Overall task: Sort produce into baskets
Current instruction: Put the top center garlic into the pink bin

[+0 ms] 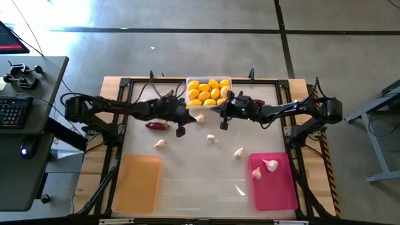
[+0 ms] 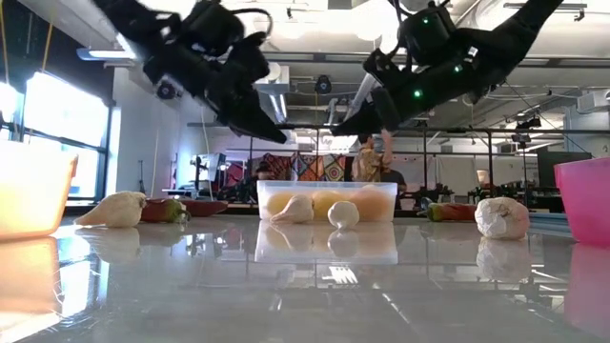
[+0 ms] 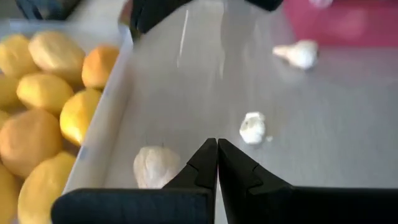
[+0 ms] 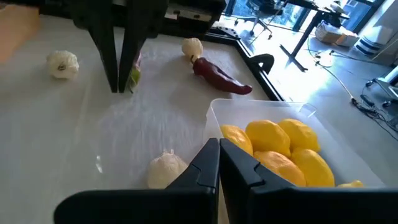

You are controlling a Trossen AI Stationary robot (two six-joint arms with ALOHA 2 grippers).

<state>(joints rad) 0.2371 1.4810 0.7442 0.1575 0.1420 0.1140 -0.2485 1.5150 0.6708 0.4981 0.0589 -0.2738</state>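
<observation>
A clear tray [image 1: 209,92] full of yellow-orange lemons stands at the far middle of the table. An empty orange tray [image 1: 136,183] stands near left. A pink tray [image 1: 282,192] near right holds two garlic bulbs [image 1: 271,165]. Loose garlic bulbs lie at mid-table, one [image 1: 200,118] beside the clear tray, others [image 1: 211,139] [image 1: 161,144] [image 1: 239,152] nearer. A dark red chili [image 1: 157,125] lies left of centre. My left gripper [image 1: 181,130] and right gripper [image 1: 223,123] hover shut and empty above the table [image 2: 276,133] [image 2: 338,129], on either side of the garlic by the clear tray [image 3: 155,167] [image 4: 165,169].
A second chili [image 2: 448,211] lies toward the far right, near the clear tray. A desk with a keyboard [image 1: 15,109] stands left of the table. A person [image 2: 367,157] shows in the room beyond. Bare tabletop lies between the orange and pink trays [image 1: 200,187].
</observation>
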